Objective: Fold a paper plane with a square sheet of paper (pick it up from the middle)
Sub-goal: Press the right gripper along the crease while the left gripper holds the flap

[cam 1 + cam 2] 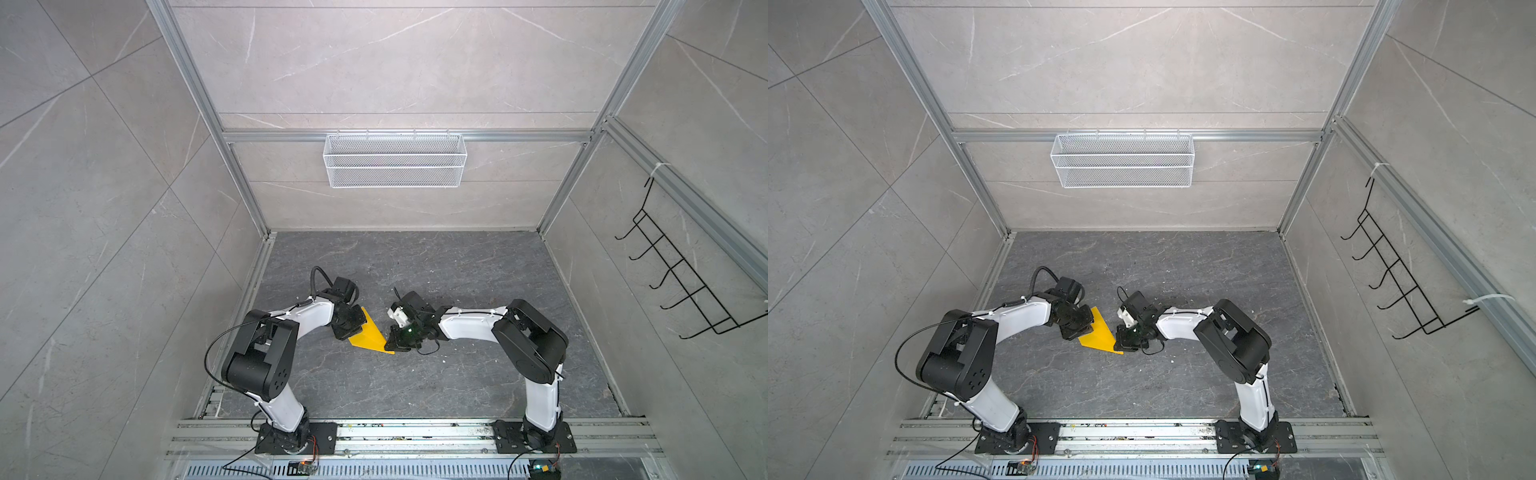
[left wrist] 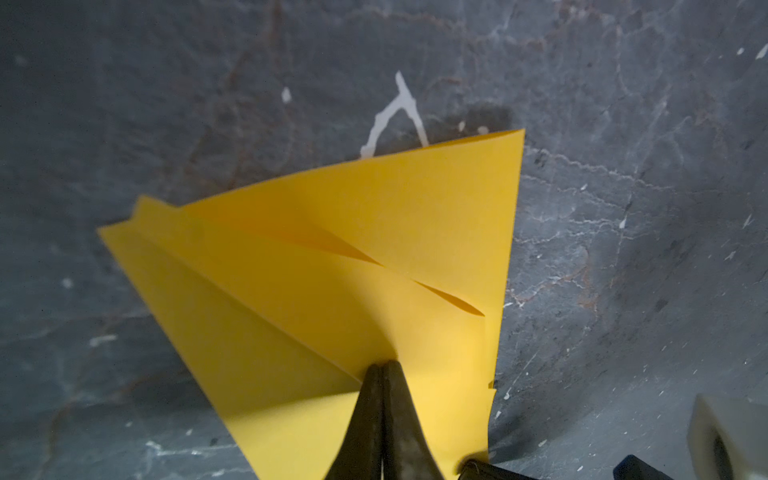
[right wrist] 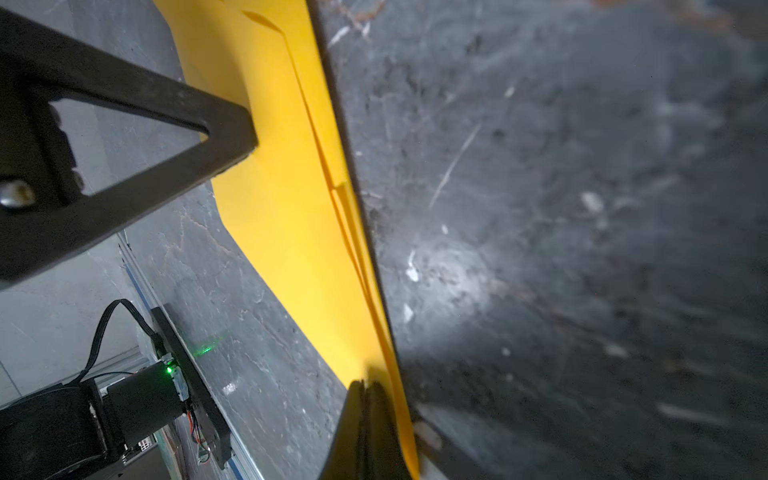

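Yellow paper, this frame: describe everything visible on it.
The yellow paper is thin, plain, matte, already folded into a tapering triangle with layered flaps and diagonal creases; some flaps gape slightly. It sits low over the dark table. The left gripper is shut on its wider part, the right gripper on its pointed end. Whether any edge touches the table is unclear.

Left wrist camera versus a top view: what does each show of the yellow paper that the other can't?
Only the left wrist view: the yellow paper's overlapping layers and creases, with the left gripper's closed tips on it. Only a top view: both whole arms, the paper's pointed end, the wire basket and hook rack. Both: folded paper on the dark table.
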{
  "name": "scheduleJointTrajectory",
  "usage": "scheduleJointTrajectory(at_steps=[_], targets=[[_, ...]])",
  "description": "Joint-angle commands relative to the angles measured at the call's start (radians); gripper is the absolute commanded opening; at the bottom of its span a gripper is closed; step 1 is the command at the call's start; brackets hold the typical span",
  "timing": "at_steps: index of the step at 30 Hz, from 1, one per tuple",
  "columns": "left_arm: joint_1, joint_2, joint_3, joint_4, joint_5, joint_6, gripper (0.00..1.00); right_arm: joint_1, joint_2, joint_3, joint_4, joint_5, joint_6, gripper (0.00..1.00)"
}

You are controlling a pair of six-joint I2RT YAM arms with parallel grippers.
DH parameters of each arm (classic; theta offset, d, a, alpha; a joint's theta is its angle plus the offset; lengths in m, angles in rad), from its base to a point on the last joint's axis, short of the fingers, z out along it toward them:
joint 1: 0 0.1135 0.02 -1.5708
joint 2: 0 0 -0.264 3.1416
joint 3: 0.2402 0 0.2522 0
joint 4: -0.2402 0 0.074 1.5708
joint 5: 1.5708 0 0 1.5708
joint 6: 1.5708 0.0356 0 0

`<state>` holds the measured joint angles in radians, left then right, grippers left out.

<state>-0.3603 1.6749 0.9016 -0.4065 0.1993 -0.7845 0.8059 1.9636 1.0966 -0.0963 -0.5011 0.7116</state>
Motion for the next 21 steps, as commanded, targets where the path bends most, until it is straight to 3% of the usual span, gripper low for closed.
scheduleJointTrajectory(at_steps=[1, 21], targets=[[0.0, 0.048, -0.009, -0.066, -0.099, 0.014, 0.07, -0.021, 0.0, -0.057, -0.108, 0.076, 0.018, 0.0], [0.0, 0.049, 0.0, -0.069, -0.103, 0.019, 0.07, -0.025, -0.051, -0.142, -0.153, 0.049, -0.013, 0.0]])
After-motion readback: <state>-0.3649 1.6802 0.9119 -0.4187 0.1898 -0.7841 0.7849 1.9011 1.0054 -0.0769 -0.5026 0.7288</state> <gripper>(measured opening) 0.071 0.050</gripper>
